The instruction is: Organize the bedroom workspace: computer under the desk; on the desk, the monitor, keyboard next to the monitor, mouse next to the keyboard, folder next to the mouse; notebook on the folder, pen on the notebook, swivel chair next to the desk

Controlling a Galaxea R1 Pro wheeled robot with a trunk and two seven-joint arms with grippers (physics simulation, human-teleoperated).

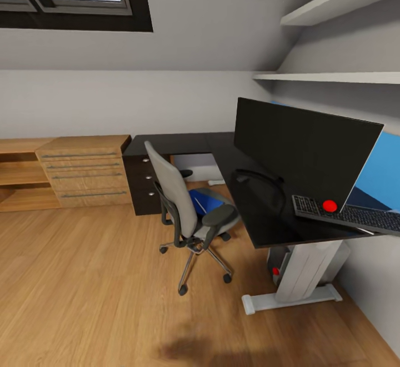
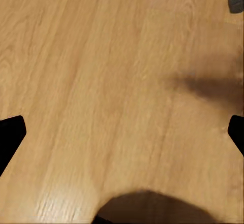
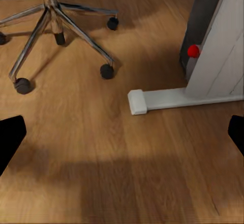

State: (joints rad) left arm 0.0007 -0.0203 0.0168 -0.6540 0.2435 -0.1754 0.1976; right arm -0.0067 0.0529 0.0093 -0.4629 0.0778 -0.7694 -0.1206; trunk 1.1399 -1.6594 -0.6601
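Folder point(image 1: 204, 200), bright blue, lies flat on the grey swivel chair point(image 1: 186, 203); both grippers' fingers point(image 3: 10, 137) spread wide.

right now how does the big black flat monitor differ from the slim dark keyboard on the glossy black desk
The monitor stands upright; the keyboard lies flat. The monitor is far larger and plain black; the keyboard shows rows of keys. Both sit on the desk, the keyboard at the monitor's foot.

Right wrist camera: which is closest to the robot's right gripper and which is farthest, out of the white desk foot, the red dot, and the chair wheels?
1. White desk foot, its end nearest the right gripper, on the wooden floor.
2. Chair wheels, farther across the floor, beside the desk.
3. Red dot, on the dark box behind the white leg; too close to the wheels to rank surely.
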